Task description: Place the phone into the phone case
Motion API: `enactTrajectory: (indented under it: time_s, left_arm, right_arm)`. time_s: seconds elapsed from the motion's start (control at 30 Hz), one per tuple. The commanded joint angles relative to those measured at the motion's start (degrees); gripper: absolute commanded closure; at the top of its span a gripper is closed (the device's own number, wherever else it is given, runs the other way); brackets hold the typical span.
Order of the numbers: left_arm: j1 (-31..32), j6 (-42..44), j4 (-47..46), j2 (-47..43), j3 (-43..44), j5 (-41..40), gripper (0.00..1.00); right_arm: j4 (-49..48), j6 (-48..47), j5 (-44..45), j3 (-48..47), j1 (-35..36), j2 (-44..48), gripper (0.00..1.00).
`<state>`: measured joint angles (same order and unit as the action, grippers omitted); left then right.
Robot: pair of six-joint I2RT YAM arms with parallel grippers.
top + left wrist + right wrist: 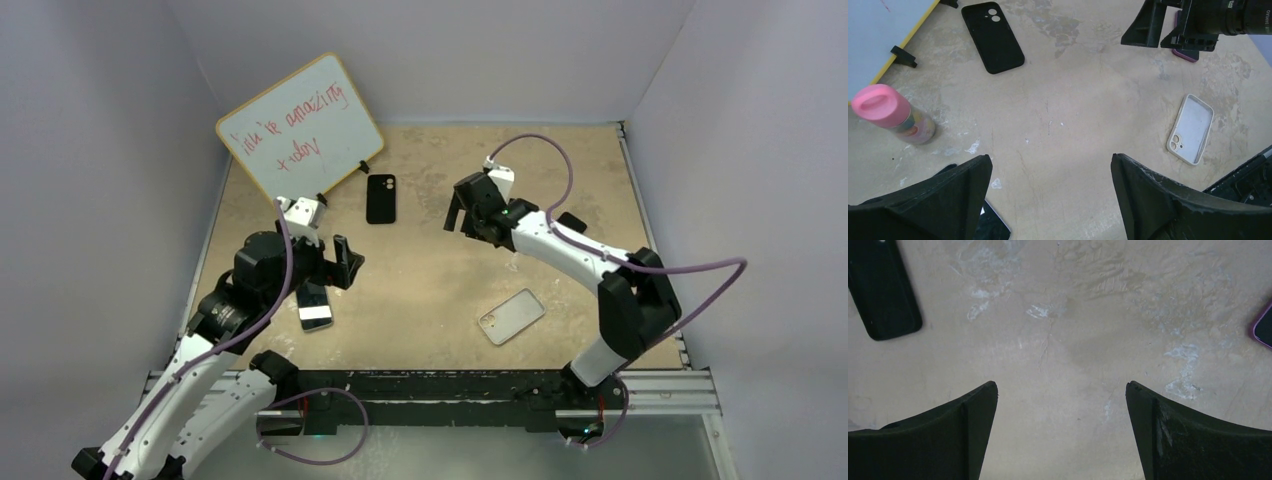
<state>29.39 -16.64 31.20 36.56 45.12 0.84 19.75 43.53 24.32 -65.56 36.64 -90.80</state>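
From above, the phone (316,307) lies flat at the near left. It is glossy black with a pale rim, its length running near to far, partly under the left gripper (346,264).

The left wrist view shows those fingers spread wide, and the matte black phone case (993,36) lying farther back, camera cutout at its far end.

In the right wrist view, the right gripper (1062,410) gapes wide over the table (1088,330).
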Motion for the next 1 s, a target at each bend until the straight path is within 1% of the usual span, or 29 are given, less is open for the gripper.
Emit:
enactTrajectory:
  time_s: [0.0, 0.07, 0.13, 0.33, 0.53, 0.77, 0.97]
  left_arm:
    - [0.06, -0.83, -0.09, -0.88, 0.05, -2.63, 0.07]
    - [0.12, -0.85, -0.09, -0.95, 0.03, -2.76, 0.07]
    - [0.14, -0.85, -0.09, -1.0, 0.05, -2.81, 0.07]
    - [0.14, -0.84, -0.02, -0.87, 0.05, -2.94, 0.07]
    - [0.1, -0.85, 0.0, -0.85, 0.05, -3.12, 0.07]
    - [0.11, -0.85, 0.06, -0.72, 0.05, -3.38, 0.07]
    - [0.14, -0.85, 0.1, -0.64, 0.03, -3.33, 0.07]
  right_arm:
    - [13.68, 11.61, 8.57, -7.8, -0.16, -3.19, 0.01]
    - [18.79, 14.51, 13.39, -9.78, -0.75, -4.32, 0.01]
    - [20.32, 14.68, 14.76, -9.88, -3.29, -3.92, 0.01]
    - [14.67, 11.98, 11.29, -2.77, -15.36, 0.05, 0.01]
    - [12.67, 8.74, 10.36, -0.2, -23.45, -0.57, 0.01]
    - [9.9, 6.84, 6.83, 0.48, -28.33, -4.27, 0.01]
    - [8.66, 7.5, 4.68, 0.73, -29.77, -7.5, 0.01]
